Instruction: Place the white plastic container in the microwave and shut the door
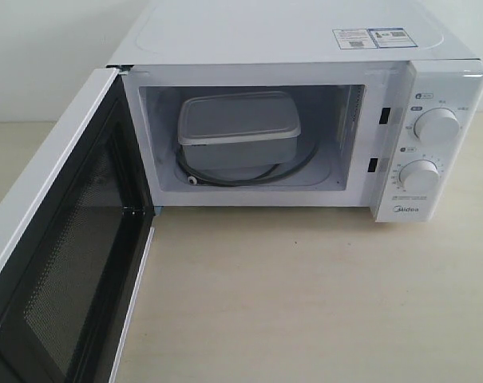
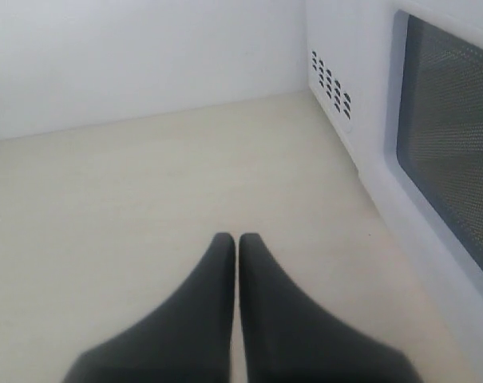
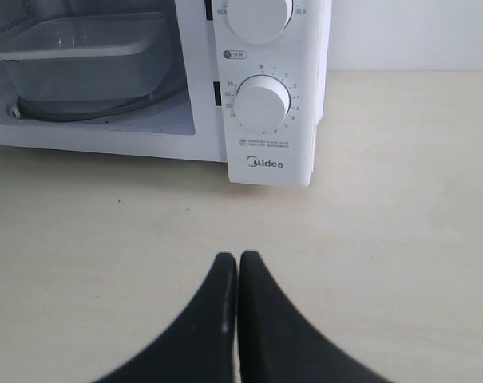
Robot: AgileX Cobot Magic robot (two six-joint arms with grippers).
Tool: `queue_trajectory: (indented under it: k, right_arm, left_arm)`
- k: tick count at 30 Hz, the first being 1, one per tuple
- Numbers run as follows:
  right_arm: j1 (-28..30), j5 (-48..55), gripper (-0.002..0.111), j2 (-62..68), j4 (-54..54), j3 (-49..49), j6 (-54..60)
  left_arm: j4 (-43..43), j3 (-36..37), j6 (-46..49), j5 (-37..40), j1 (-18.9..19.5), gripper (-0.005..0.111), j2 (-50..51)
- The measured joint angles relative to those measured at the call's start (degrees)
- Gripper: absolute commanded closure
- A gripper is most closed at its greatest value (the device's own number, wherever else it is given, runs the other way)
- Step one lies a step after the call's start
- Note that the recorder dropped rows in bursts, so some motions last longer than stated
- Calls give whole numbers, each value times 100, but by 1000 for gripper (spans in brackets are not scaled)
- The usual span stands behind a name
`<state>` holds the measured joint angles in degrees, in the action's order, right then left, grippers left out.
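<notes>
Door (image 1: 73,255) is standing wide open over a pale beige table (image 1: 305,303) by a white wall (image 1: 41,56). The lidded translucent container (image 1: 237,128) is sitting inside the microwave (image 1: 289,32); left gripper (image 2: 238,239) and right gripper (image 3: 238,257) are hovering pinched together, empty

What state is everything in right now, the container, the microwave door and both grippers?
white plastic container: lid on, sitting inside the microwave.
door: swung wide open.
left gripper: fingers shut, empty.
right gripper: fingers shut, empty.

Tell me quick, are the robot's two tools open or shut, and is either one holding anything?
The black left tool: shut, holding nothing.
The black right tool: shut, holding nothing.
</notes>
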<state>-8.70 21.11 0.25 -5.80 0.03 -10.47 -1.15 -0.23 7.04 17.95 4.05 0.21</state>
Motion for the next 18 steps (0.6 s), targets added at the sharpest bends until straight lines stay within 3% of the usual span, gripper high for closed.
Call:
queue_trajectory:
  k: [7, 18]
  right_arm:
    - [0, 0, 108, 0, 0, 0, 0]
    - [0, 0, 108, 0, 0, 0, 0]
  left_arm:
    - [115, -235, 13, 50, 0, 103, 0]
    - [1200, -2233, 13, 631, 0, 103, -23]
